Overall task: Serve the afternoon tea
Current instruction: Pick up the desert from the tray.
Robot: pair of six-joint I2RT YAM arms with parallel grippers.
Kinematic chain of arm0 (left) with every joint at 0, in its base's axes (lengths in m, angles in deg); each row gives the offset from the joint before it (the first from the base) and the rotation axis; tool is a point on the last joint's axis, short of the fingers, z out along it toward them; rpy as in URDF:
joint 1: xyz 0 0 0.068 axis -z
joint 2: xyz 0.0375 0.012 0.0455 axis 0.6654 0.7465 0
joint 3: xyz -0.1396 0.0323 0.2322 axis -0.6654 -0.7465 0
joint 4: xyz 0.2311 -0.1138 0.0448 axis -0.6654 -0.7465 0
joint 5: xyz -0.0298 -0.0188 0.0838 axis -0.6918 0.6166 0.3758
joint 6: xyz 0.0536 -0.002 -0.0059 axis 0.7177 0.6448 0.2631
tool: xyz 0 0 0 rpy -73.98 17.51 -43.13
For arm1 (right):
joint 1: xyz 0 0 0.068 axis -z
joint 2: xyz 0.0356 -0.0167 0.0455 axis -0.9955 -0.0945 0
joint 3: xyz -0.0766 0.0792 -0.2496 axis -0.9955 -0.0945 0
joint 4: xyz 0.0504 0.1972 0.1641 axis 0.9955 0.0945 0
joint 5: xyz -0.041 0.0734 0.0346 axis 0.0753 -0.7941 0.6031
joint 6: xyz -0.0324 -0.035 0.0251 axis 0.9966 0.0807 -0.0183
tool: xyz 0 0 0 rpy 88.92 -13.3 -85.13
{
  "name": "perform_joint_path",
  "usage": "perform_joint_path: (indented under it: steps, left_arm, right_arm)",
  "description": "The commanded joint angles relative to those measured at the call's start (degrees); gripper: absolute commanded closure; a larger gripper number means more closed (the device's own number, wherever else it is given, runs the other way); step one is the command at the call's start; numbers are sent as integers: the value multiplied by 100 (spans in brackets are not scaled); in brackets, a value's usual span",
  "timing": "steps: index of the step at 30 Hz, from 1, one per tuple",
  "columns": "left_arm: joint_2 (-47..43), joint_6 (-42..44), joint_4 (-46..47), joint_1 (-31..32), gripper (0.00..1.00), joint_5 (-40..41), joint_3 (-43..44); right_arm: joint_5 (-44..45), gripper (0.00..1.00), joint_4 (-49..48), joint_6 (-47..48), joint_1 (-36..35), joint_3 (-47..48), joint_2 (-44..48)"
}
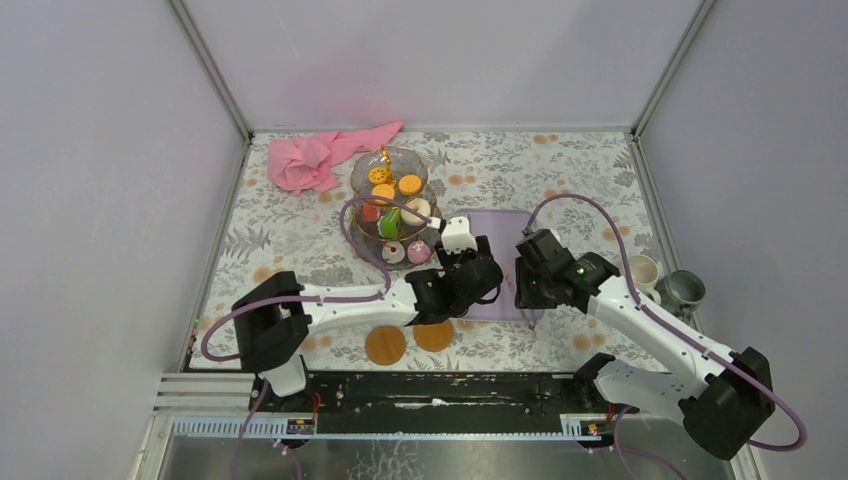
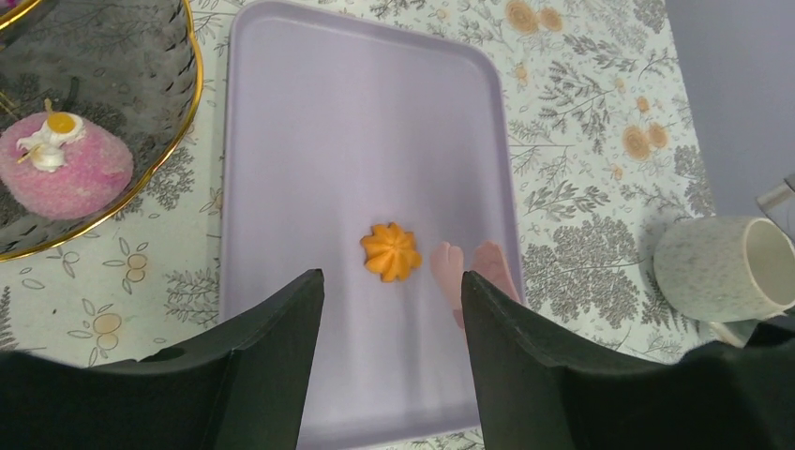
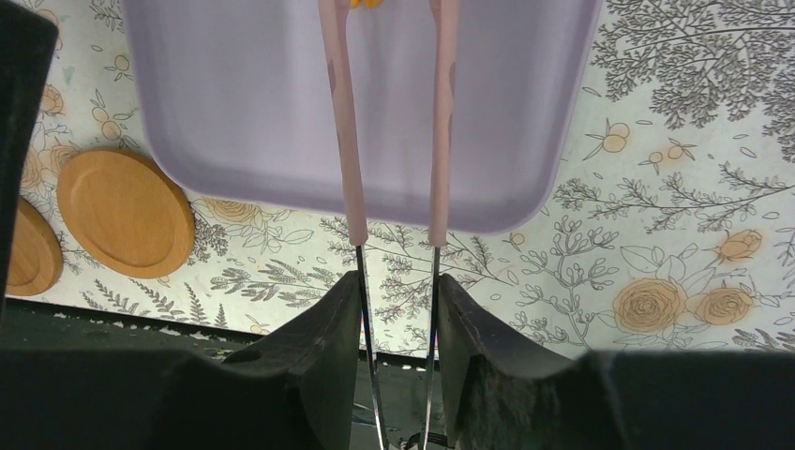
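The three-tier glass stand [image 1: 393,195] holds toy pastries at the back centre. A pink cupcake [image 2: 62,164] sits on its bottom tier. One orange biscuit [image 2: 391,251] lies on the lilac tray [image 2: 356,112]. My left gripper [image 2: 392,277] hovers over the tray, open and empty, with the biscuit just ahead of it. My right gripper [image 3: 398,281] is partly open around the metal arms of the pink tongs [image 3: 343,122]. The tong tips [image 2: 448,267] rest on the tray right beside the biscuit. The cream mug [image 1: 643,270] and the grey-green mug [image 1: 686,290] stand at the right edge.
Two round wooden coasters [image 1: 385,345] [image 1: 433,335] lie near the front edge, left of the tray. A pink cloth [image 1: 320,155] lies bunched at the back left. Both arms meet over the tray [image 1: 500,225]. Enclosure walls surround the table.
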Motion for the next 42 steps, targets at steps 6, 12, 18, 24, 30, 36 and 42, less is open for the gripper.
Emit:
perform_joint_path:
  steps: [6, 12, 18, 24, 30, 36, 42]
  left_arm:
    - [-524, -111, 214, 163, 37, 258, -302]
    - [-679, -117, 216, 212, 37, 295, -395]
    - [-767, -158, 290, 228, 36, 262, -505]
    - [-801, -184, 346, 232, 37, 250, -564]
    - [-835, -193, 391, 232, 37, 210, -577]
    - [-1028, -275, 395, 231, 37, 297, -666]
    - [-1183, -251, 416, 244, 36, 410, -791]
  right_arm:
    - [-159, 60, -308, 99, -195, 1, -364]
    - [-77, 58, -366, 108, -229, -68, -534]
    - [-115, 57, -460, 108, -238, -97, -712]
    - [-92, 56, -489, 150, -278, -29, -923]
    - [2, 56, -430, 223, -291, 94, -1079]
    - [65, 56, -344, 295, -300, 288, -1240]
    - [140, 55, -225, 411, -300, 571, -1464]
